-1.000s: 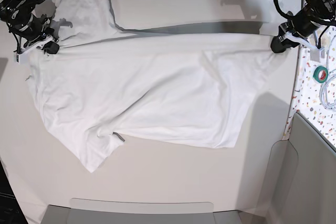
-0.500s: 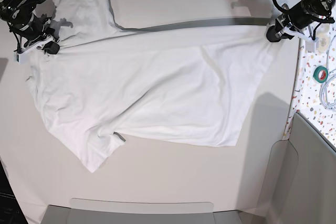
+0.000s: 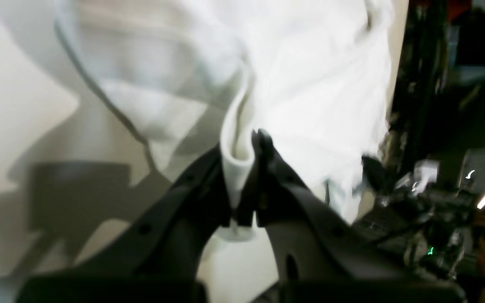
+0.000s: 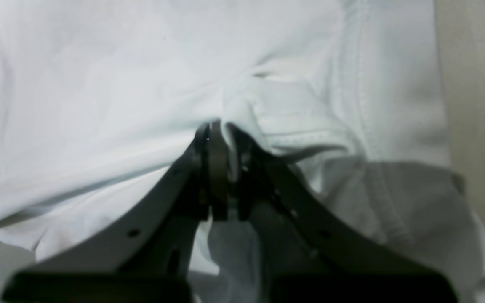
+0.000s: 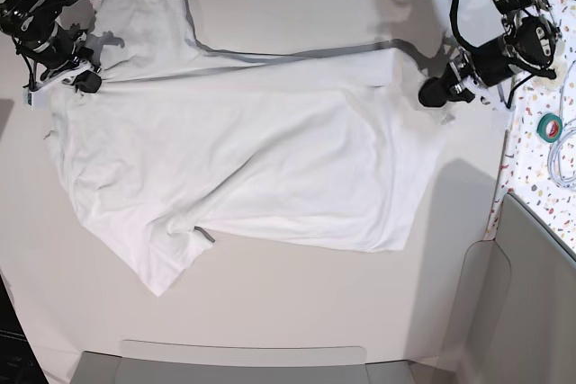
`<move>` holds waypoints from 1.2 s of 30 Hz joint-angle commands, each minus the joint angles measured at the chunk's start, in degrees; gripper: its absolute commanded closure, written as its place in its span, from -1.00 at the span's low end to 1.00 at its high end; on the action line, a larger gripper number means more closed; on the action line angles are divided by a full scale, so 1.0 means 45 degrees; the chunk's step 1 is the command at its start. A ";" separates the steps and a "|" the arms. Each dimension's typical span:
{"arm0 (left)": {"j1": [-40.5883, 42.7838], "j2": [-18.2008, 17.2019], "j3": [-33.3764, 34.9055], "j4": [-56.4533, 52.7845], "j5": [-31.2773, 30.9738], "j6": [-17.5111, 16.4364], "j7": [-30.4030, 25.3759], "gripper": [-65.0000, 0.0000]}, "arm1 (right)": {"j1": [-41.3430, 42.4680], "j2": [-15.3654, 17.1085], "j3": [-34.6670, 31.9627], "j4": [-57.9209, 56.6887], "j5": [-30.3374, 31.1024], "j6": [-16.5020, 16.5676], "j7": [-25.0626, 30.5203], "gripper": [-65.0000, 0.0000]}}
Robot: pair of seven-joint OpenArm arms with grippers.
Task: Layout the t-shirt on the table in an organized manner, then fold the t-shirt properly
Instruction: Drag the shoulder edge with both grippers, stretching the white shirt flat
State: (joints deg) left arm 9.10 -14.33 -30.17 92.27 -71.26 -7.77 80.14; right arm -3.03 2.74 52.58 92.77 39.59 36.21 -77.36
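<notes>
The white t-shirt (image 5: 252, 159) lies spread and wrinkled across the off-white table (image 5: 297, 312), one sleeve pointing to the front left. My left gripper (image 5: 434, 94) hangs over the shirt's right end, shut on a raised fold of its edge. In the left wrist view that gripper (image 3: 244, 162) pinches the t-shirt (image 3: 310, 75) between its black fingers. My right gripper (image 5: 85, 81) stays at the far left, shut on cloth near the shirt's upper corner. In the right wrist view that gripper (image 4: 218, 131) clamps a bunched bit of the t-shirt (image 4: 99, 84).
A speckled terrazzo panel (image 5: 533, 188) borders the table on the right, with a green tape roll (image 5: 549, 126) and a cable on it. Grey bins stand at the front (image 5: 243, 361) and the right (image 5: 531, 294). Cables hang along the far edge.
My left gripper has carried the shirt's right end leftward and toward the front, away from the table's far right corner. The far edge of the shirt has slackened. The right arm has not moved.
</notes>
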 commanded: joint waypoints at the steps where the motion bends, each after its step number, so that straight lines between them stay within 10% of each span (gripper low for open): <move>1: -0.0431 -0.0147 -0.0064 -0.0490 -0.0564 0.0037 -0.0031 1.00 | -0.0021 0.0162 0.0067 0.0180 0.0315 -0.0026 0.0068 1.00; 11: -0.2892 -0.0245 -0.1314 -0.5061 -0.0583 0.0056 -0.0031 1.00 | -0.0040 0.0143 0.0360 0.0161 0.0393 -0.0046 0.0068 1.00; 29: -0.2970 -0.0225 -0.2584 -0.5237 0.0178 0.0056 -0.0031 0.80 | 0.0038 0.0123 0.1415 0.0141 0.0393 -0.0065 0.0068 0.98; 33: -0.2990 -0.0245 -0.2604 -0.5237 0.0159 0.0056 -0.0031 0.29 | 0.0038 0.0123 0.1396 0.0161 0.0393 -0.0065 0.0029 0.61; 36: -0.2990 -0.0245 -0.2604 -0.5237 0.0081 0.0056 -0.0031 0.26 | 0.0038 0.0123 0.1396 0.0161 0.0491 -0.0046 0.0010 0.28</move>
State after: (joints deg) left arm -3.84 -14.48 -41.69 68.01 -69.84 -7.53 79.64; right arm -3.14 2.37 58.59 92.51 42.28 36.16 -77.52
